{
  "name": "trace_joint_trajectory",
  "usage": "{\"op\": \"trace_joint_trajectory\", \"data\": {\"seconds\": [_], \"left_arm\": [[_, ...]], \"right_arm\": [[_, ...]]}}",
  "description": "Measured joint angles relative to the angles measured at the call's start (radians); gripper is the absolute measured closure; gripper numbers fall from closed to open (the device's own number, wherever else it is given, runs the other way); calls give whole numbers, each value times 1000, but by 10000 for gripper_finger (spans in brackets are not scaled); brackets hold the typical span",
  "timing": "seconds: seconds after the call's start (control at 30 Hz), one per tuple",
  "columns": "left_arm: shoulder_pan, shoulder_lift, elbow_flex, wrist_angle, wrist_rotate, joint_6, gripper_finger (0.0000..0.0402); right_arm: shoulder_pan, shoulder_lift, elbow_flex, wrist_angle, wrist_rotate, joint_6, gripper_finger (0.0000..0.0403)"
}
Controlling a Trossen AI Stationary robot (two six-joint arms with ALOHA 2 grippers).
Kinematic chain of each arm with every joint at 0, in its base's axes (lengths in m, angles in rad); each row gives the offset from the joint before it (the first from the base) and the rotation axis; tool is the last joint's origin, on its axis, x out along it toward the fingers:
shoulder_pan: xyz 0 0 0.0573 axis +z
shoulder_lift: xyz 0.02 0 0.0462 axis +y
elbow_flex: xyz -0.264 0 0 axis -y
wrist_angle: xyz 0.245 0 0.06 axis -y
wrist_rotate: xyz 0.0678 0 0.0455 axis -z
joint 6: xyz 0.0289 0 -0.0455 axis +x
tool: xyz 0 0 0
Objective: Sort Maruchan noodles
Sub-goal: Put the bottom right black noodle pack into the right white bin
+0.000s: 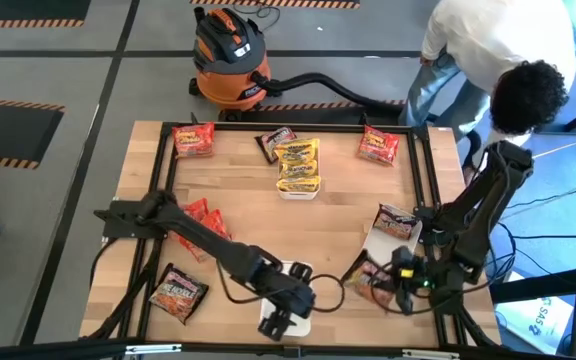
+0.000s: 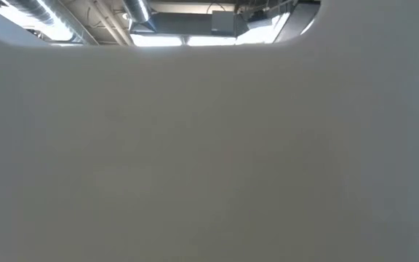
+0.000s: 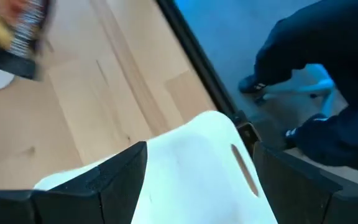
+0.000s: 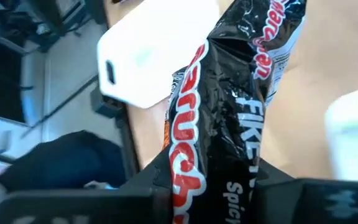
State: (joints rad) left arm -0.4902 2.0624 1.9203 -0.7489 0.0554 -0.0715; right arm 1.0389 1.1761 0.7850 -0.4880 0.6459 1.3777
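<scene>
The wooden surface (image 1: 338, 200) fills the middle of the high view. Above it, at top centre, stands an orange vacuum (image 1: 230, 58); a person (image 1: 498, 60) bends over at the upper right. The left arm (image 1: 198, 238) reaches from the left edge toward bottom centre, and the right arm (image 1: 478, 215) folds down at the right edge.

A white tray (image 1: 298, 186) in the upper middle holds yellow packets (image 1: 298, 162), with a dark packet (image 1: 272, 143) just beside them. Red packets lie at the upper left (image 1: 193, 140), the upper right (image 1: 378, 146) and left of centre (image 1: 206, 222). A dark one (image 1: 178, 293) sits at lower left, another (image 1: 398, 222) on a tray (image 1: 380, 243) at right.

The left gripper (image 1: 286, 318) hovers spread over a white tray (image 3: 197, 168) at bottom centre. The right gripper (image 1: 393, 285), lower right, pinches a black packet (image 4: 229, 118).

The low view is blocked by a pale sheet.
</scene>
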Motion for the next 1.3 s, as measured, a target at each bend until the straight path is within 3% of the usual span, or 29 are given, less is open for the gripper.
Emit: {"op": "trace_joint_trajectory", "data": {"seconds": [0.17,0.33,0.47,0.6,0.73,1.17,1.3], "left_arm": [[-23,-110,-137,59,14,-15,114],[-25,-266,-415,313,16,-28,114],[3,-397,-659,548,17,-49,114],[35,-488,-836,733,11,-73,114],[52,-521,-922,830,8,-107,114],[30,-521,-938,891,9,-132,114],[30,-521,-938,895,9,-137,114]], "right_arm": [[0,-53,124,-369,16,2,331],[-1,-57,198,-713,-20,26,331],[-1,-56,179,-867,-31,69,331],[-1,-55,111,-875,-25,81,331],[-1,-53,36,-848,-10,103,331],[1,-53,-90,-791,-10,71,331],[1,-53,-120,-731,-58,54,331]]}}
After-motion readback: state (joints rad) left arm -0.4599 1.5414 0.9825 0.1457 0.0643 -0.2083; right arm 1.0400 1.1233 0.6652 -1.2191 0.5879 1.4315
